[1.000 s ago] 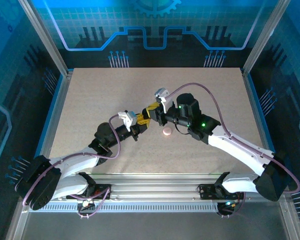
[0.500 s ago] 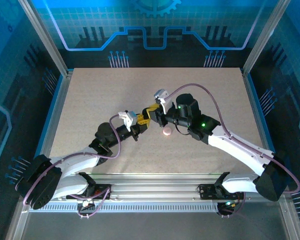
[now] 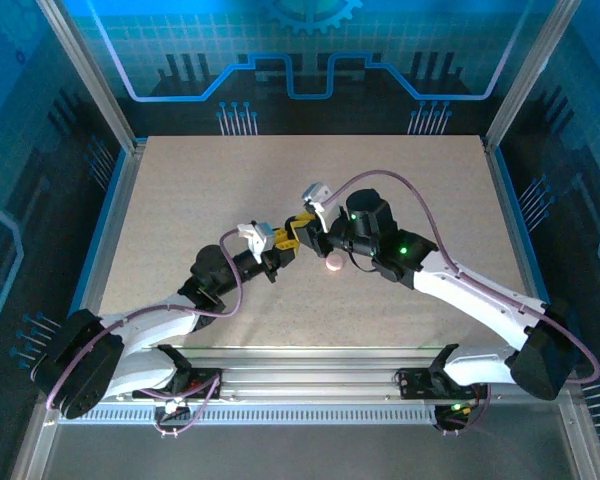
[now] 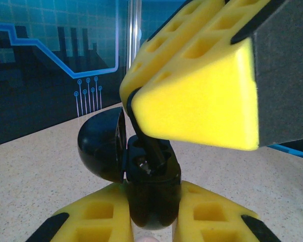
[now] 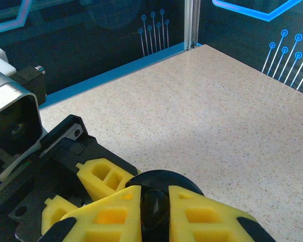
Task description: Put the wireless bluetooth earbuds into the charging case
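Both arms reach inward and meet mid-table. The left gripper [image 3: 285, 240] clamps the open charging case [image 4: 152, 195]; the right gripper [image 3: 305, 222], angled down over it, pinches a black earbud [image 5: 154, 210] at its opening.

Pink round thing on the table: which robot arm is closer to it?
Right. In the top view, the right arm has its black wrist right next to the pink disc. The left arm ends off to the disc's left, with bare table between them.

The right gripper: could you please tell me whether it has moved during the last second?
Yes. The right gripper has edged slightly left in the top view, judged against the pink disc, which stayed put.
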